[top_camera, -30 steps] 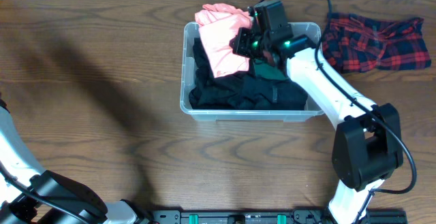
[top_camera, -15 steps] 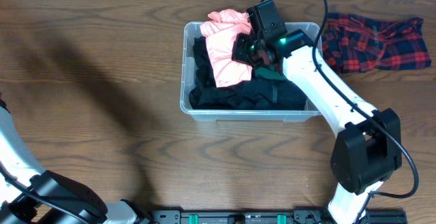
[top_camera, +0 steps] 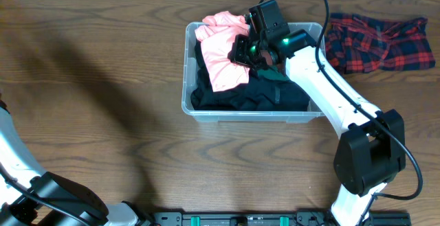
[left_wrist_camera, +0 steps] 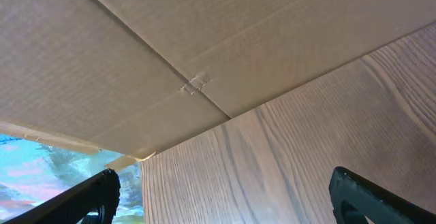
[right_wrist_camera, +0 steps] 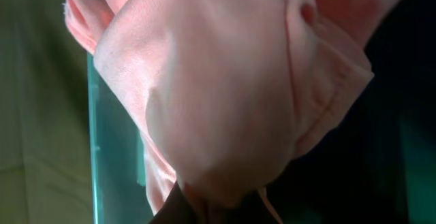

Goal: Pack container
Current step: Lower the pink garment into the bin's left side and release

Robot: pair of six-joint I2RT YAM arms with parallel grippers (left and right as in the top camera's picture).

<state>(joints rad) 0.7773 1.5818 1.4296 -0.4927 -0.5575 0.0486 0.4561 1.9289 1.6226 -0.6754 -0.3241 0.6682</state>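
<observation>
The clear plastic container (top_camera: 206,112) sits at the table's back middle, holding dark clothes (top_camera: 254,95). A pink garment (top_camera: 220,54) lies over its back left part, partly draped on the rim. My right gripper (top_camera: 242,49) is over the container, shut on the pink garment (right_wrist_camera: 218,94), which fills the right wrist view; the container's wall (right_wrist_camera: 112,163) shows at the left there. My left gripper (left_wrist_camera: 221,200) is open and empty over bare wood, seen only in the left wrist view.
A red and dark plaid cloth (top_camera: 378,42) lies on the table right of the container. A cardboard surface (left_wrist_camera: 170,40) stands beyond the table edge in the left wrist view. The left arm's base (top_camera: 161,218) is at the front left.
My right gripper shifted slightly toward the front with the pink garment, which now spreads lower over the dark clothes. The left arm has not moved.
</observation>
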